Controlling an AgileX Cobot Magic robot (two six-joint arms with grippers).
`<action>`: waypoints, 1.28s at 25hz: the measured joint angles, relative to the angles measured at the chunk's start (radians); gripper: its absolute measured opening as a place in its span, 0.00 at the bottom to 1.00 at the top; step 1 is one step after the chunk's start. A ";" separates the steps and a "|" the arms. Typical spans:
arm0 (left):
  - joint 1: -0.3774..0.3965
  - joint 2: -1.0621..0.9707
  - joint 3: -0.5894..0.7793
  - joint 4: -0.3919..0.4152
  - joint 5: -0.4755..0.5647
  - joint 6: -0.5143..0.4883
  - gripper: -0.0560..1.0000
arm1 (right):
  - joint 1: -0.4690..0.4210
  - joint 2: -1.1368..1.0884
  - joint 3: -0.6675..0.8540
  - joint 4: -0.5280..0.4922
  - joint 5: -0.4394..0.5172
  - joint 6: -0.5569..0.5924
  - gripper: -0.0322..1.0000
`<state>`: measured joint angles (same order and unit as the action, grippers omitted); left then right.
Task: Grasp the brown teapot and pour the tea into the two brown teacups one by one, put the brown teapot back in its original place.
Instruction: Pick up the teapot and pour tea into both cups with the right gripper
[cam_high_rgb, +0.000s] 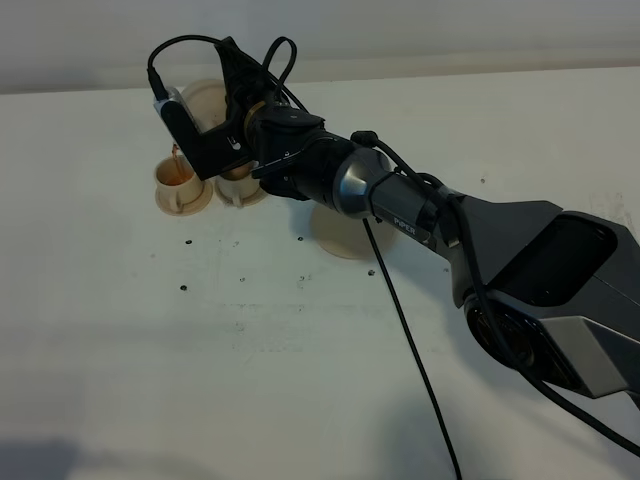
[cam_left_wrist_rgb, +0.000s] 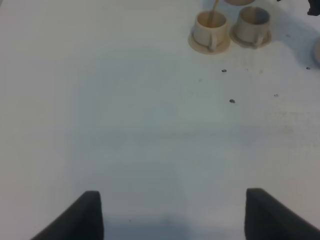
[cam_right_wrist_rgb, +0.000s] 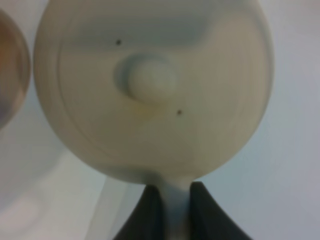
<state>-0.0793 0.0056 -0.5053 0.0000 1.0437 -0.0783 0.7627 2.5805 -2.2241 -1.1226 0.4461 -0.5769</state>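
the teapot (cam_right_wrist_rgb: 150, 85), the teacup (cam_left_wrist_rgb: 210, 34) with amber-brown tea (cam_left_wrist_rgb: 208, 20) and the second teacup (cam_left_wrist_rgb: 252, 27) are pale tan, the desk (cam_high_rgb: 250, 380) white with dark specks (cam_left_wrist_rgb: 231, 101), the right gripper (cam_right_wrist_rgb: 175, 205) black.

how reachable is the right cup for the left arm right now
Probably not cleanly: the right gripper holds the teapot just above the left cup, pouring into it and crowding the right cup. The left gripper is open over bare table, well apart.

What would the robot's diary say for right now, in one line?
right gripper: shut on teapot handle | teapot: pouring into left cup | left gripper: open, empty | big saucer: bare
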 joint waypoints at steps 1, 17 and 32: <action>0.000 0.000 0.000 0.000 0.000 0.000 0.61 | 0.000 0.000 0.000 0.000 0.000 -0.007 0.15; 0.000 0.000 0.000 0.000 0.000 0.000 0.61 | 0.000 0.000 0.000 -0.053 -0.002 -0.045 0.15; 0.000 0.000 0.000 0.000 0.000 0.000 0.61 | 0.000 0.000 0.000 -0.093 -0.009 -0.044 0.15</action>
<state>-0.0793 0.0056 -0.5053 0.0000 1.0437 -0.0783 0.7627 2.5805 -2.2241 -1.2160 0.4375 -0.6208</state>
